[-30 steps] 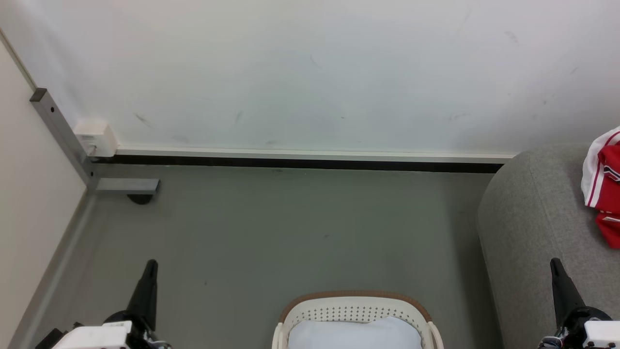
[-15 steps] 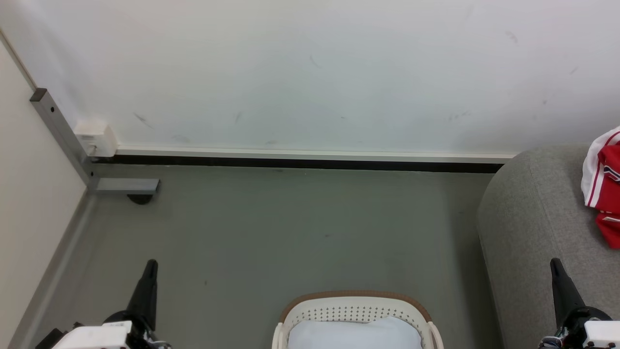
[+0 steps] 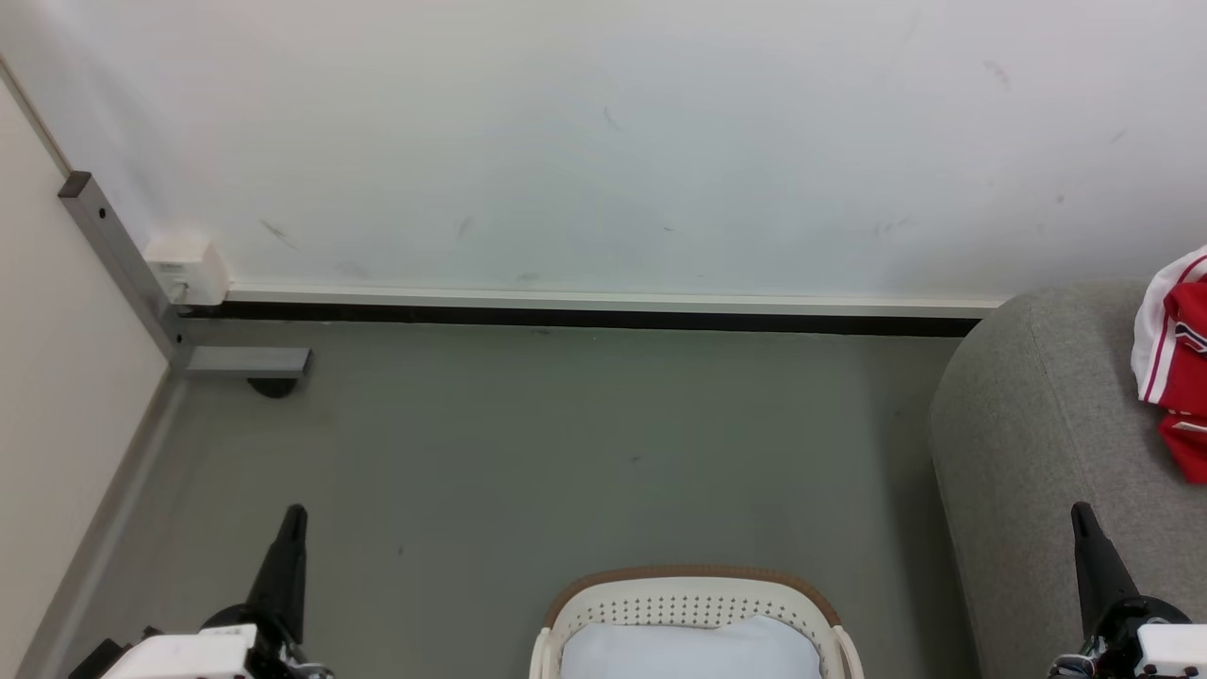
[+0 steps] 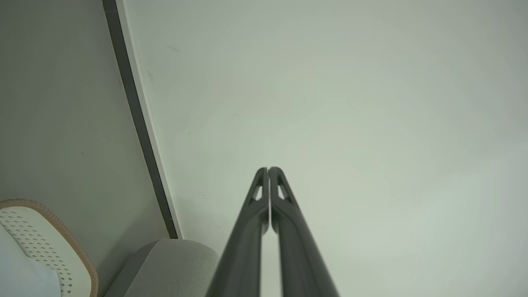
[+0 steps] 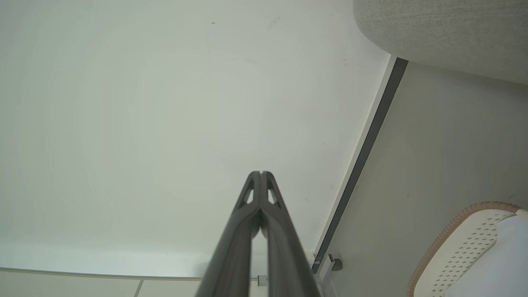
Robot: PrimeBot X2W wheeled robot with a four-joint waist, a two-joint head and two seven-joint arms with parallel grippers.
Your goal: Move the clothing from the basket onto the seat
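Observation:
The cream basket with its brown rim stands on the floor at the bottom middle of the head view, with white fabric lying inside. Red clothing with white trim rests on the grey seat at the right edge. My left gripper is shut and empty at the lower left, well left of the basket. At the lower right my right gripper is shut and empty, over the seat's front. The wrist views show each gripper with fingers pressed together, pointing at the white wall, and the basket at a corner.
A white wall with a dark baseboard runs across the back. A grey metal post and foot with a white box stand in the left corner beside a cream panel. Grey floor lies between wall and basket.

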